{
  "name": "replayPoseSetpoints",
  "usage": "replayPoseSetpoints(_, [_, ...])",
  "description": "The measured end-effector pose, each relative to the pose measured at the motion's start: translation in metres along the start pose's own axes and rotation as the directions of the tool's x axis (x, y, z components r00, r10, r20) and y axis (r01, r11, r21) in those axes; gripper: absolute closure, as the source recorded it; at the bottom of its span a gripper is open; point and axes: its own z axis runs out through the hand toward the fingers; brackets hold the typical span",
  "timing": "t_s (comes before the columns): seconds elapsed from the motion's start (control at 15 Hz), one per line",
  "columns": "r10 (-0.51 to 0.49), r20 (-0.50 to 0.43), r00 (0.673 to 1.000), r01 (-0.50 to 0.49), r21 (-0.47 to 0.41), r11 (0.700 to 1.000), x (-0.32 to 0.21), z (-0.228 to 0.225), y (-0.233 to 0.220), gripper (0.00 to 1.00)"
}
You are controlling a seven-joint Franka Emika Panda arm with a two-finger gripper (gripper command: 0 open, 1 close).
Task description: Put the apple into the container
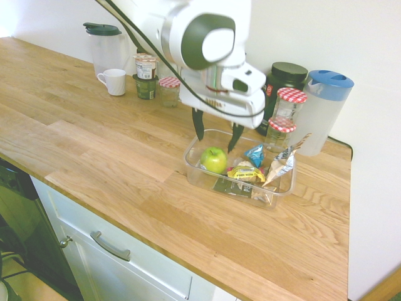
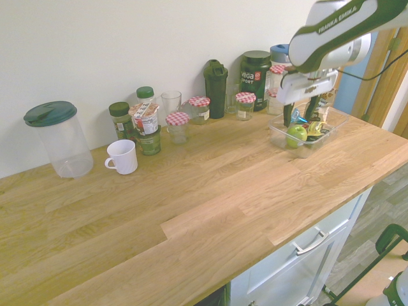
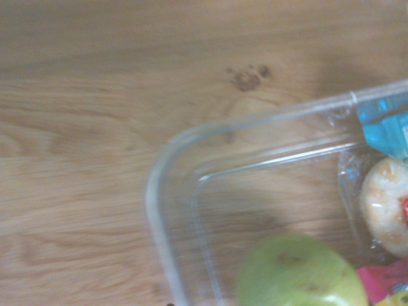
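Clear plastic, thin-walled and round-cornered, forms the container (image 1: 190, 174), a shallow tub on the wood-grained table (image 1: 119, 179). The apple (image 1: 213, 160), yellow-green, glossy and nearly spherical, lies inside it toward one end, beside the wrapped snacks. The pincer (image 1: 216, 132) stands wide open above the tub, its dark, tapering fingers well parted, with nothing in its hold. Placement is judged complete; only a clear withdrawal appears to remain. Principal risk: a fingertip could catch the rim if the arm moves sideways before rising, which would drag or tip the light tub. Lowering or closing again could nudge the apple, whose round, smooth skin offers little resistance to rolling. The upright foil-like packet (image 1: 281, 167) projects above the rim and could be snagged by a sideways pass. The blue packet (image 1: 255, 155) is creased and angular; the yellow wrapper (image 1: 245, 174) is crinkled film. The pastry (image 3: 386, 207) is round, pale and rough-surfaced beneath transparent wrapping.
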Motion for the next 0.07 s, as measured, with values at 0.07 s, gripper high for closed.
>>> replayPoseSetpoints(0.07, [-0.039,0.017,0.999,0.039,0.008,0.999,-0.0275,-0.0214,-0.0221,0.0])
